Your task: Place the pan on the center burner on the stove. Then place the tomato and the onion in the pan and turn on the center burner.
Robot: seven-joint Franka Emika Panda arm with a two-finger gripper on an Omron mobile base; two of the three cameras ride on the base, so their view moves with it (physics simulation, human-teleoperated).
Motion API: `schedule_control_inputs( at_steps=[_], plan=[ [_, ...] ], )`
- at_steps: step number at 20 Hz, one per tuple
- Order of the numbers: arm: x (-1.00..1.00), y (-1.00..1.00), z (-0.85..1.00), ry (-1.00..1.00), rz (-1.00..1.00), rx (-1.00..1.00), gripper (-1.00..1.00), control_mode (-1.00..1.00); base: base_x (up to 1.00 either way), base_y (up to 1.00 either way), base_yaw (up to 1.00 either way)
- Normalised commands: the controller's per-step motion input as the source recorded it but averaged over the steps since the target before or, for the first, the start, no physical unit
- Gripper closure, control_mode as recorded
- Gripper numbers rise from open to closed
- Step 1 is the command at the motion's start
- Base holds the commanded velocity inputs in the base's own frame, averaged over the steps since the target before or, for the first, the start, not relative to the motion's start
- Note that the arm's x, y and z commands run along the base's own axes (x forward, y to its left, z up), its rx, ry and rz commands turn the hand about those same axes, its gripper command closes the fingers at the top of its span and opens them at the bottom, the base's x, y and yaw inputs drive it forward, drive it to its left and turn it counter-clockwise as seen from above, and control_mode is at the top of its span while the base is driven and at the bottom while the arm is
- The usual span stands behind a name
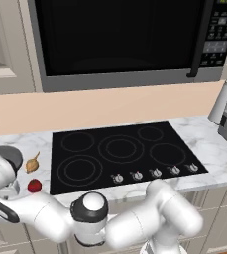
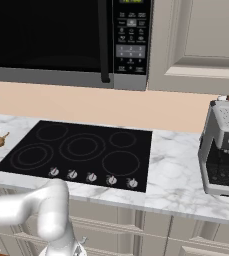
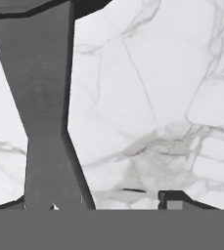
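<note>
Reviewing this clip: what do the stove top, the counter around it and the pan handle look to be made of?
The stove looks like smooth black glass: flat and uniform, with thin grey rings drawn on it. The counter looks like polished white marble, by its grey veining, though it could be an imitation. The pan handle looks like matte dark grey metal or plastic; the render leaves it open.

Marble counter (image 1: 204, 144), pan (image 1: 8, 156) (left), onion (image 1: 32, 163), tomato (image 1: 34, 186)

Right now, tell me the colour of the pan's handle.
Dark grey: the pan's handle runs over the white marbled counter, best seen in the hand view.
</note>
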Motion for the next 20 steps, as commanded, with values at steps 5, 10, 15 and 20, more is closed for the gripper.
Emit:
schedule_control_inputs(
  at_steps=[5,10,15,20],
  plan=[
    [-0.11,-0.25,-0.16,0.00,0.00,0.00,1.00,-1.00,0.00,0.00,0.00],
    [0.00,-0.05,-0.05,-0.09,0.00,0.00,1.00,-1.00,0.00,0.00,0.00],
    [0.14,0.00,0.00,-0.17,0.00,0.00,1.00,-1.00,0.00,0.00,0.00],
    [0.47,0.09,0.23,-0.10,0.00,0.14,1.00,-1.00,0.00,0.00,0.00]
  ],
)
